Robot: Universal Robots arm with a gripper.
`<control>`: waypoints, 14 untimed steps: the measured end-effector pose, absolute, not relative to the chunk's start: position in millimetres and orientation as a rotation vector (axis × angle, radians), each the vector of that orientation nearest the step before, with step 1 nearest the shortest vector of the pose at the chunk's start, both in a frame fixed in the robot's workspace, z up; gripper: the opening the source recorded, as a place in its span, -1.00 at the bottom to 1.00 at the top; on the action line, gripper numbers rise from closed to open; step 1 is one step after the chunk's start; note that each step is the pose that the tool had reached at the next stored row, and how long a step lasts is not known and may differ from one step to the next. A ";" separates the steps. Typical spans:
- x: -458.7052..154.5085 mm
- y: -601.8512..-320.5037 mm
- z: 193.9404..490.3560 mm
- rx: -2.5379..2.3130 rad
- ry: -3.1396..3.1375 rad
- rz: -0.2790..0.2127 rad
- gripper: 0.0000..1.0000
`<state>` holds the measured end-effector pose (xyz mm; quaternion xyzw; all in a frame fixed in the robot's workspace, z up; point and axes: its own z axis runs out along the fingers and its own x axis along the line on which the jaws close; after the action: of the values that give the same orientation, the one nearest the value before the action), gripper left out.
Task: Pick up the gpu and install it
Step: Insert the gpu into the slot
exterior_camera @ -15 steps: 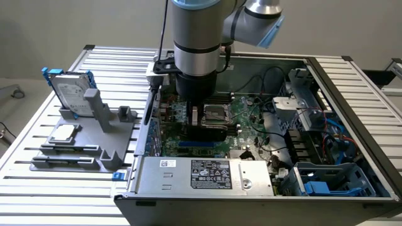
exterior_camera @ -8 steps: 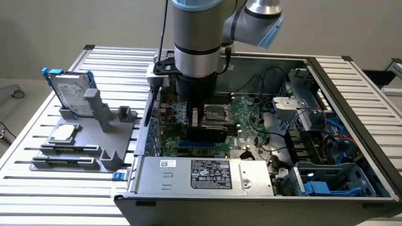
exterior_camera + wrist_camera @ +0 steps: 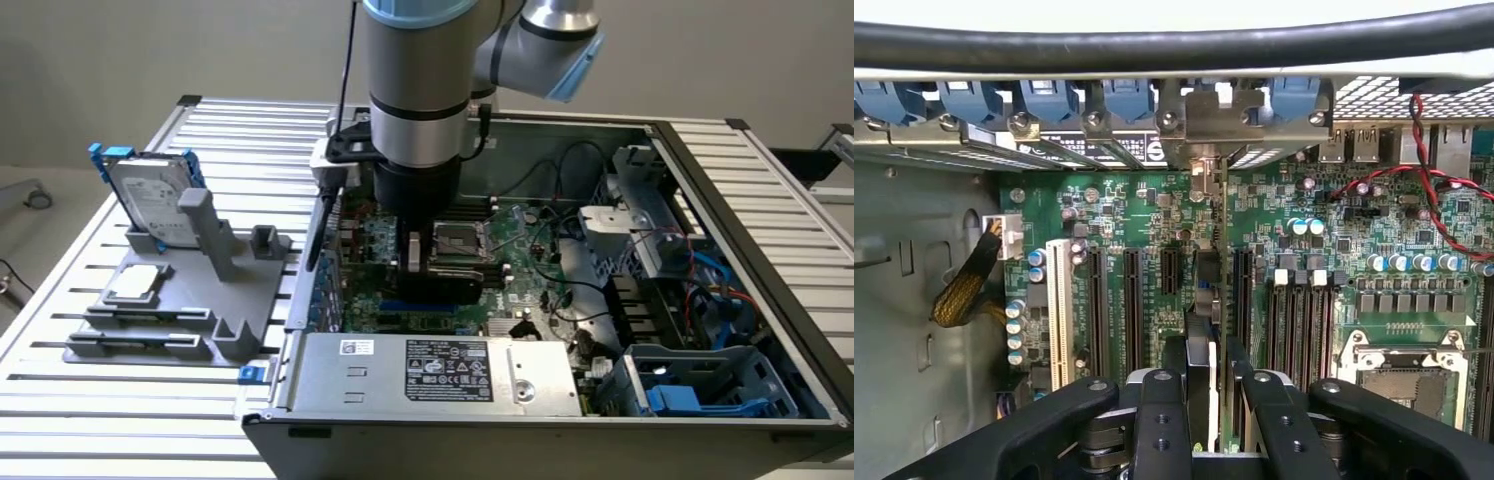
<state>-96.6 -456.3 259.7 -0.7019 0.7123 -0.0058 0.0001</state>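
Observation:
My gripper [image 3: 424, 262] reaches down into the open computer case [image 3: 694, 170], over the green motherboard [image 3: 534, 270]. It is shut on the gpu [image 3: 1206, 300], a thin card seen edge-on between the two black fingers [image 3: 1159, 420]. The card stands upright in line with a black expansion slot [image 3: 1239, 290]. Its metal bracket end [image 3: 1201, 175] sits against the case's rear slot openings [image 3: 1104, 110]. In the exterior view the gpu [image 3: 447, 285] is a dark slab under the gripper, low over the board's slots.
A silver hard drive with blue rails [image 3: 147, 190] stands in a grey fixture [image 3: 187, 300] at the exterior view's left. The power supply [image 3: 441, 370] lies in front of the board. The CPU socket [image 3: 1399, 365] and red-black wires [image 3: 1414, 190] lie beside the slots. A black cable [image 3: 1154, 45] crosses overhead.

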 end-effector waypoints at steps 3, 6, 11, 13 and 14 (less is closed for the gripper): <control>-96.3 -456.4 259.7 -2.205 2.238 -0.018 -0.47; -95.9 -456.7 259.7 -2.205 2.238 -0.018 -0.47; -95.7 -458.1 259.5 -2.205 2.238 -0.018 -0.47; -95.8 -458.8 259.3 -2.205 2.238 -0.018 -0.47; -95.8 -459.0 259.2 -2.205 2.238 -0.018 -0.47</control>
<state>-95.8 -459.0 259.2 -0.7018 0.7123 -0.0056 -0.0001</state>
